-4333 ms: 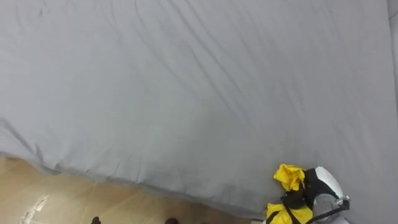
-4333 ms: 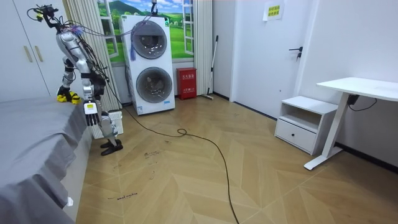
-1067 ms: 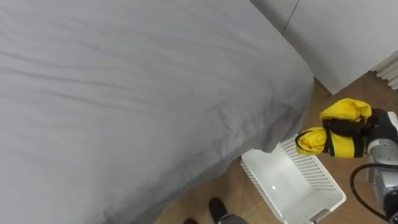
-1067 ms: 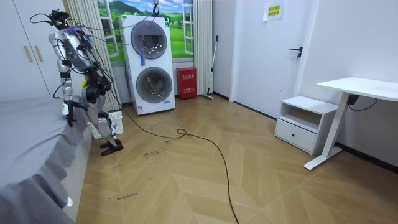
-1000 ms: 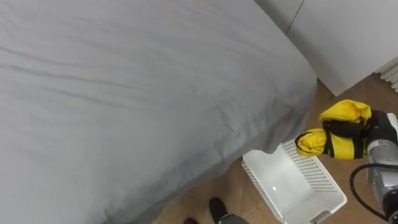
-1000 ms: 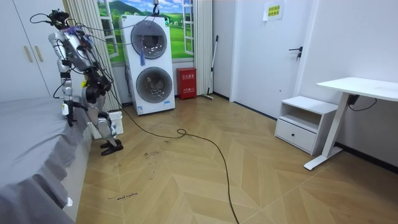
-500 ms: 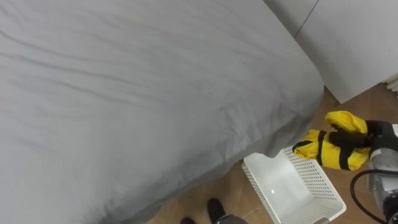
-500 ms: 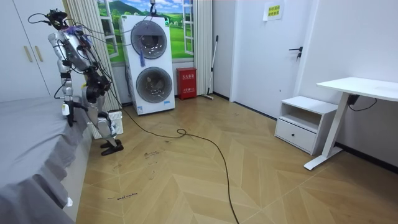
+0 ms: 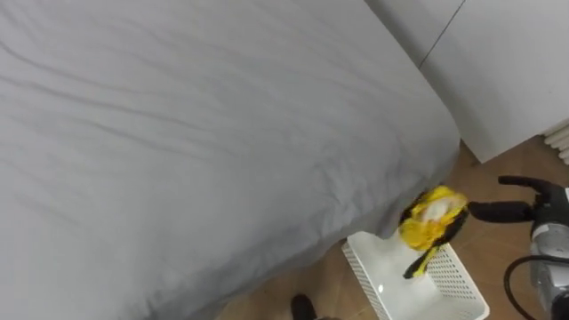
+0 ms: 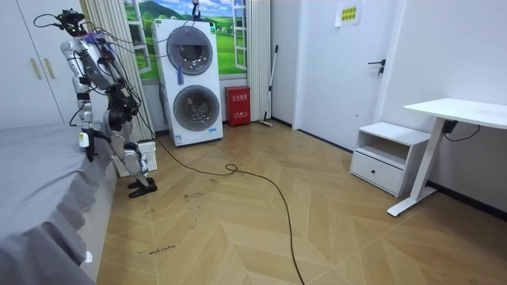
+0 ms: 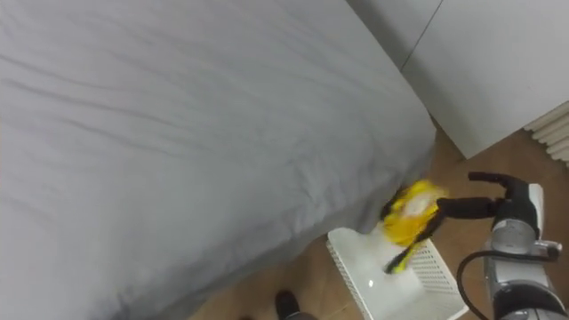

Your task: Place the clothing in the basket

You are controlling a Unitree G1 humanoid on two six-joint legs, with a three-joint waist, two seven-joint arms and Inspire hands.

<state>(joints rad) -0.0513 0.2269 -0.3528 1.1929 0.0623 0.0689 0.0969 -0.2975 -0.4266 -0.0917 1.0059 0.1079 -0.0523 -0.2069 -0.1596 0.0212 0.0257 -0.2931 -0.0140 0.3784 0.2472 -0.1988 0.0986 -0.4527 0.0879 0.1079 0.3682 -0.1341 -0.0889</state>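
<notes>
A yellow garment with a dark strip hanging from it is in the air just over the near-bed end of the white slatted basket, apart from my hand. My right hand is to its right, level with it, open with its fingers stretched toward the garment and nothing in it. The basket stands on the wood floor at the corner of the bed. In the room view I stand at the bed's corner beside the basket, and my left hand hangs low next to the bed.
The bed with its grey sheet lies to the left of the basket. White wardrobe doors rise behind it, and a pleated curtain is at the right edge. A dark cable trails over the floor.
My right hand has gone from shut on the yellow garment to open. The garment has left it and dropped down and to the left, toward the basket.
</notes>
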